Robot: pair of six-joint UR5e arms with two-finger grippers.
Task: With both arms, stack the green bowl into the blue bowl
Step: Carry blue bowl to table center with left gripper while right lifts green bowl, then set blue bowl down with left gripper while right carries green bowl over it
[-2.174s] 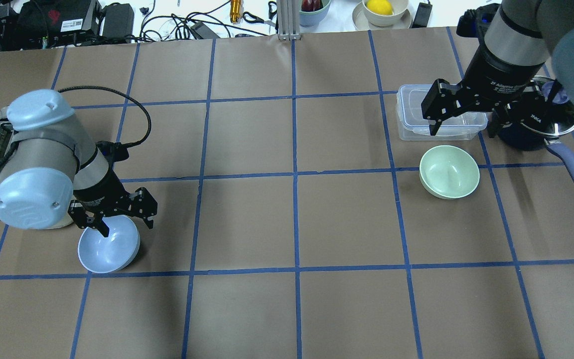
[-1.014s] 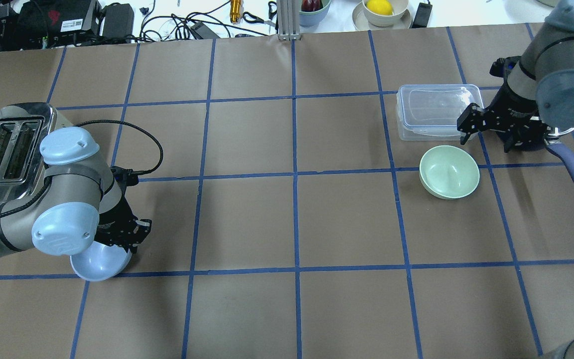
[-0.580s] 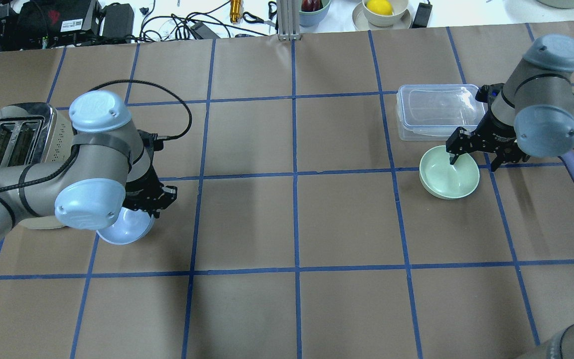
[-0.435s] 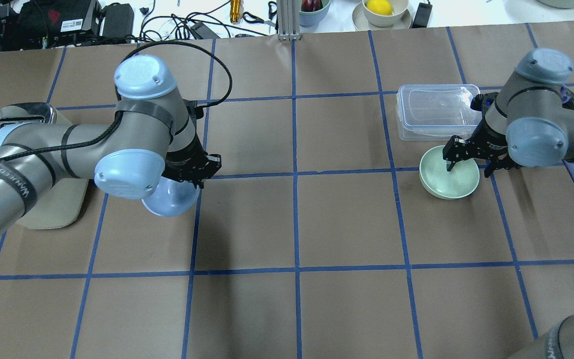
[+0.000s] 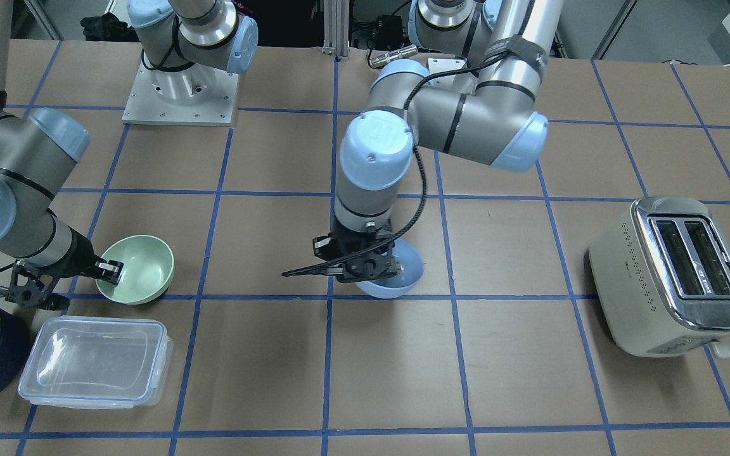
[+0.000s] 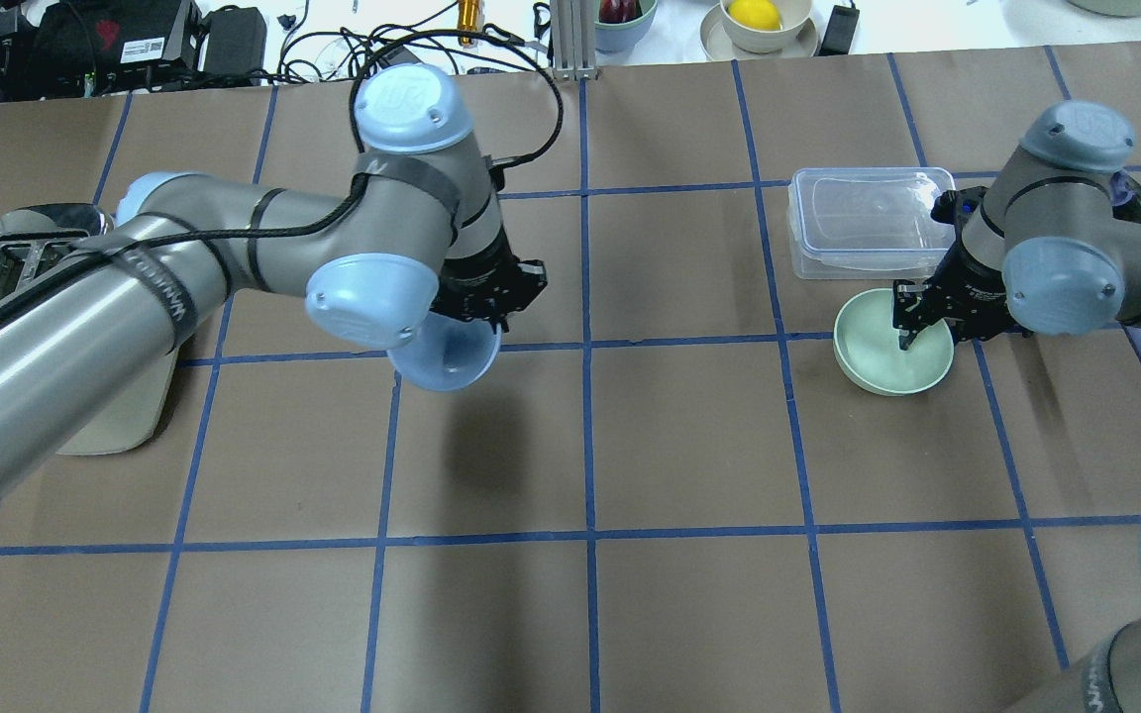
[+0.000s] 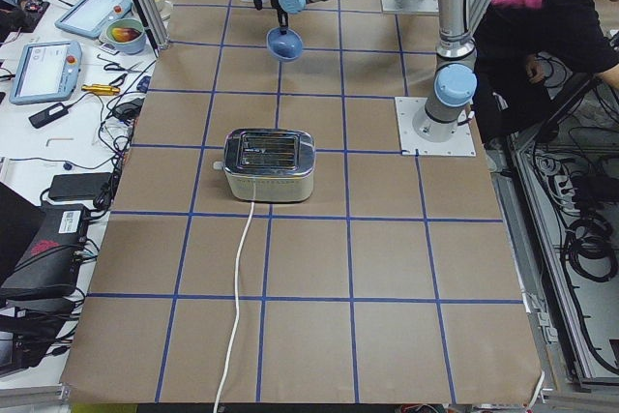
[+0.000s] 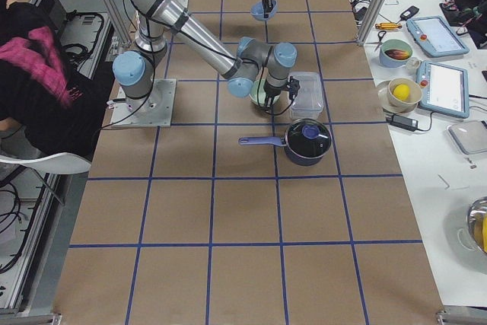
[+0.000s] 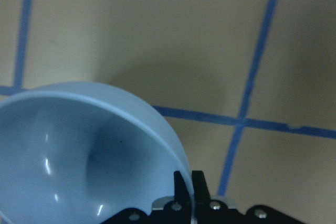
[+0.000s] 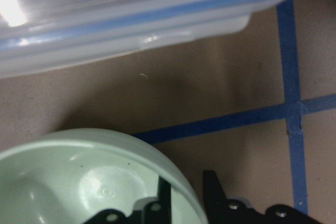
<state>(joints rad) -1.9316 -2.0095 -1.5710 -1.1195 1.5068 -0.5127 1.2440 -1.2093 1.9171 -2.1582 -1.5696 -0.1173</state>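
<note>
Table (image 6: 689, 446): brown paper ruled into squares by blue tape. The middle squares lie between the two arms and look like the natural meeting place for the stack.
Blue bowl (image 6: 447, 358): held off the table near the middle, a little to the robot's left. It is tilted, and its shadow falls on the paper below.
Left gripper (image 9: 186, 179): its fingers are clamped on the blue bowl's rim, one inside and one outside. I judge the bowl too wide to span, so a rim pinch is the workable hold, and that hold explains the tilt.
Green bowl (image 6: 887, 361): upright on the table on the robot's right side, well apart from the blue bowl.
Right gripper (image 10: 186, 192): it is down at the far rim of the green bowl, one finger inside the wall and one outside. The fingers are still partly open and closing on the rim. The bowl is not yet lifted.
Step in hand: probably setting the blue bowl down as the receiver while the green one is secured. The nesting is not yet begun.
Toaster (image 5: 675, 278): on the robot's left side, clear of the carry.
Saucepan (image 8: 308, 141): dark, beside the container on the robot's right, its handle pointing back toward the robot.
Clear lidded container (image 6: 873, 223): just beyond the green bowl. It is near enough that the outer finger works in the narrow gap between them, so the lift should go straight up.
</note>
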